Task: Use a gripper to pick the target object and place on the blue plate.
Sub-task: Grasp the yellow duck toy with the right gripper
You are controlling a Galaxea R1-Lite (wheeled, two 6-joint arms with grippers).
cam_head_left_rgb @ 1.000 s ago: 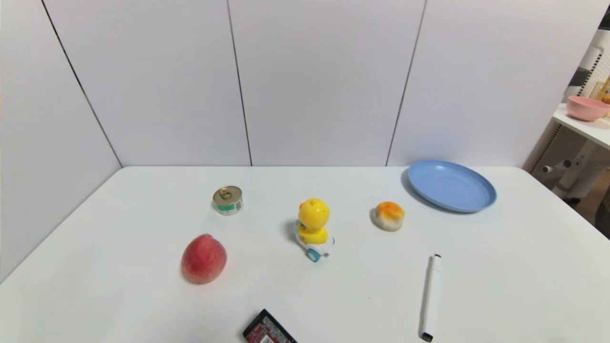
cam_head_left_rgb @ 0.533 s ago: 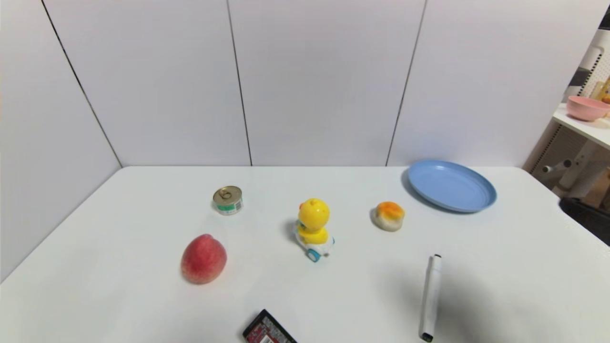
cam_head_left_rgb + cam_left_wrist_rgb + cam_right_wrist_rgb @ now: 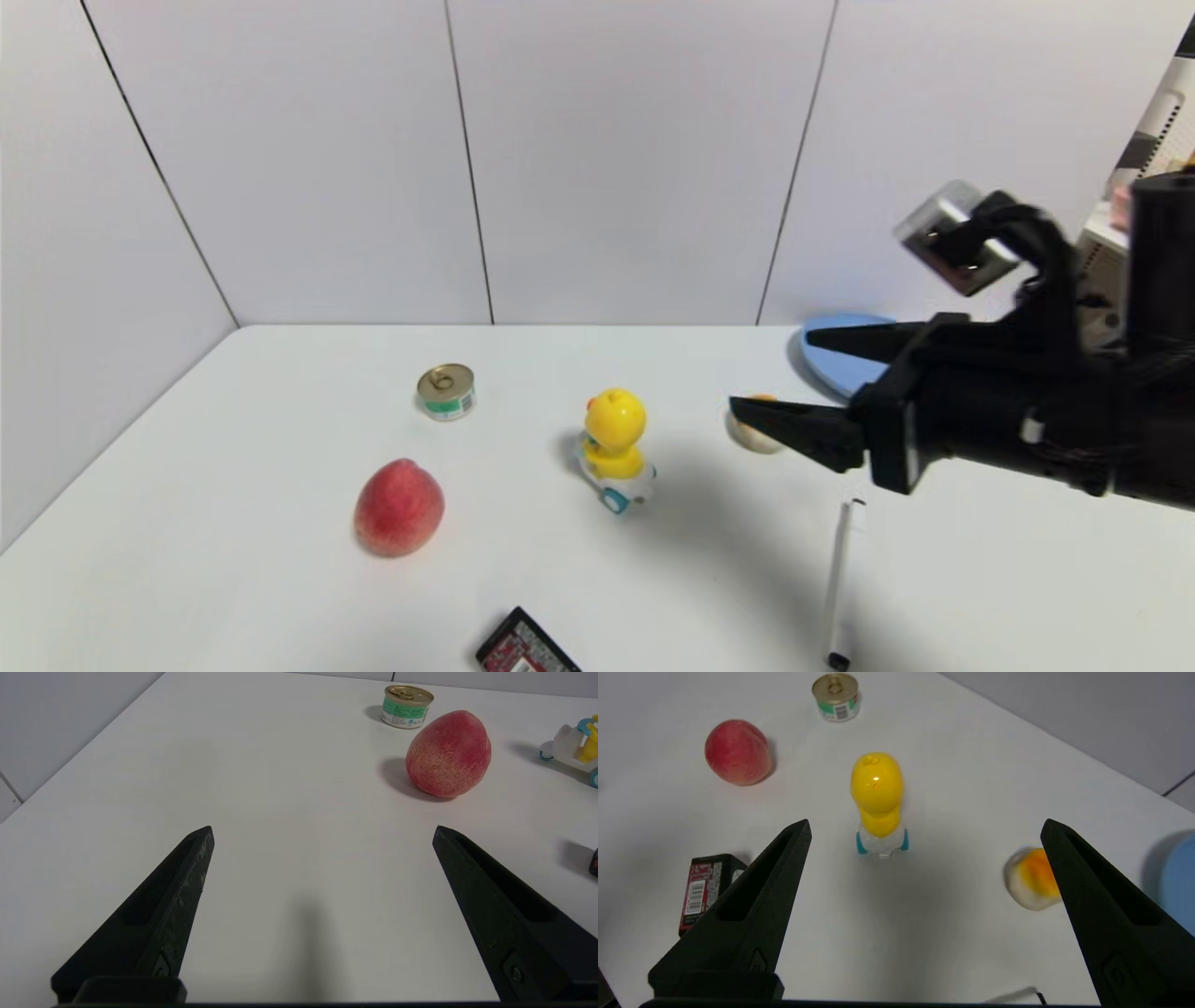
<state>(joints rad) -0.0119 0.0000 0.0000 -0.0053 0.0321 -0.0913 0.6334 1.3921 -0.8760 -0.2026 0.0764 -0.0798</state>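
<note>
Head view showed my right gripper (image 3: pixel 794 387) reaching in from the right above the surface (image 3: pixel 233 597), its jaws spread wide and holding nothing. The yellow duck toy (image 3: pixel 613 448) stood upright on its white car base near the middle of the surface, apart from the gripper's nearer fingertip. The blue plate (image 3: pixel 831 359) lay at the far right, partly hidden behind the arm; nothing was visible on the part I could see. The orange-topped bun (image 3: pixel 752 434) sat between duck and plate, just under the lower finger.

In the right wrist view the duck (image 3: pixel 878 798) lay ahead between the open jaws, not yet within them. My left gripper (image 3: pixel 322 868) was parked low over bare surface on the left side, jaws wide, with the peach (image 3: pixel 448 753) and the small tin can (image 3: pixel 406 705) beyond it.

My assessment: approach only. Grasp, lift, carry and release on the plate were all outstanding.
</note>
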